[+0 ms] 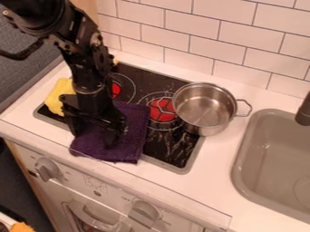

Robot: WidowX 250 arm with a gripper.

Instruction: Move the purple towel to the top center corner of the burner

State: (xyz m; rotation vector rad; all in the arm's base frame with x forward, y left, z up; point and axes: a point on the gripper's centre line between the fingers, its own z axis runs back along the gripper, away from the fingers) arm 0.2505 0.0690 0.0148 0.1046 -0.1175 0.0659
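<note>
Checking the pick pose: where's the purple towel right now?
Camera view, left of centre: purple towel lies under the gripper, across the cooktop's near edge onto the white counter, with a red burner and steel pot to its right.

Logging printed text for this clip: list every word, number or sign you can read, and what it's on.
No text is readable.
Stove front, between the knobs: a small printed mark, too blurred to read.
Stove front, by the right-hand knob: faint print, too small to read.
Purple towel and pot: no lettering I can make out.
</note>
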